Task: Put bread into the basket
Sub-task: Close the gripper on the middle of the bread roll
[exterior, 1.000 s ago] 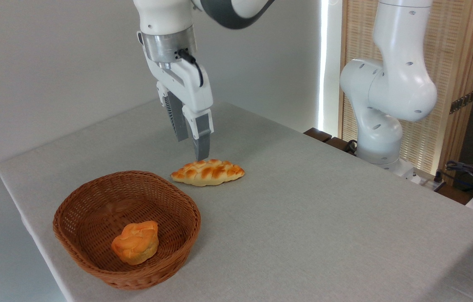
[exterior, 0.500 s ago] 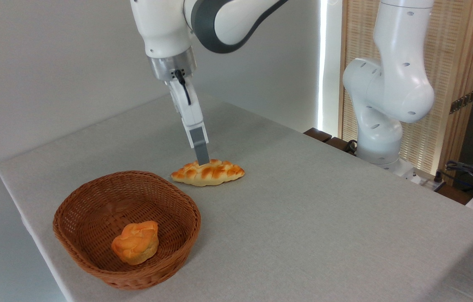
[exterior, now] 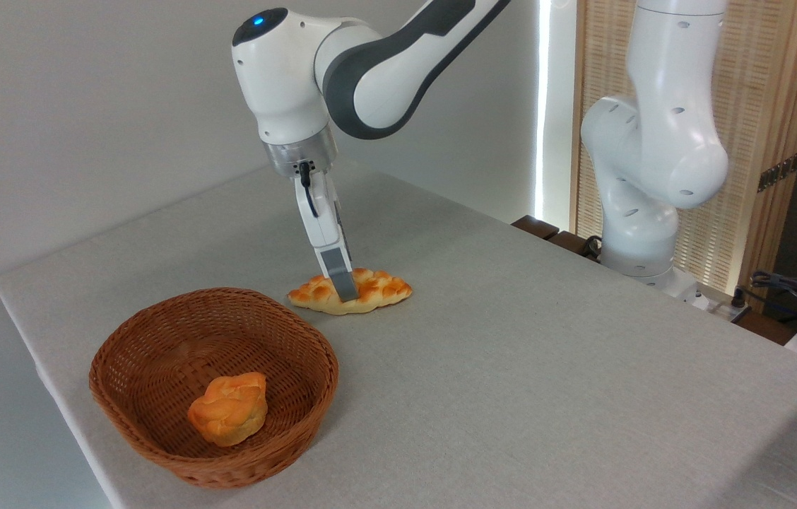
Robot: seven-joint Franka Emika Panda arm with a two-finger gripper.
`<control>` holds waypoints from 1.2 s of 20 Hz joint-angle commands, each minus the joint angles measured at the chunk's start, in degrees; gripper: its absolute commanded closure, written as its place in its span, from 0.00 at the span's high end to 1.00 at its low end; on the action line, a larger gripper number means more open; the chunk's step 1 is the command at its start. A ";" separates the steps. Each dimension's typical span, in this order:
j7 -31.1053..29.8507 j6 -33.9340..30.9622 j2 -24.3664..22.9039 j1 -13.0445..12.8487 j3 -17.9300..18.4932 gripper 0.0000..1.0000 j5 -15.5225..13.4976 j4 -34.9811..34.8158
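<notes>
Nearest the camera, at about seven o'clock on the table [exterior: 511,396], sits the basket [exterior: 158,452] with a small orange bun [exterior: 229,408] lying inside it. Just beyond its far rim, toward one o'clock from it, the bread [exterior: 377,288] lies flat on the cloth, outside the basket and apart from it. Over the middle of the loaf comes my gripper [exterior: 344,288], seen edge-on with one grey finger [exterior: 339,277] down across the near side of the crust, so I cannot tell whether my fingers are spread or pressed onto it.
</notes>
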 commanded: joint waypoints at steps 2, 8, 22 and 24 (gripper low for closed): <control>2.82 1.24 0.02 -0.38 0.53 1.00 0.44 -1.24; 3.00 2.47 0.29 -0.38 0.53 1.00 2.21 -2.20; 3.00 2.83 0.20 -0.38 0.53 0.23 2.21 -2.38; 3.00 2.83 0.11 -0.38 0.53 0.23 2.21 -2.38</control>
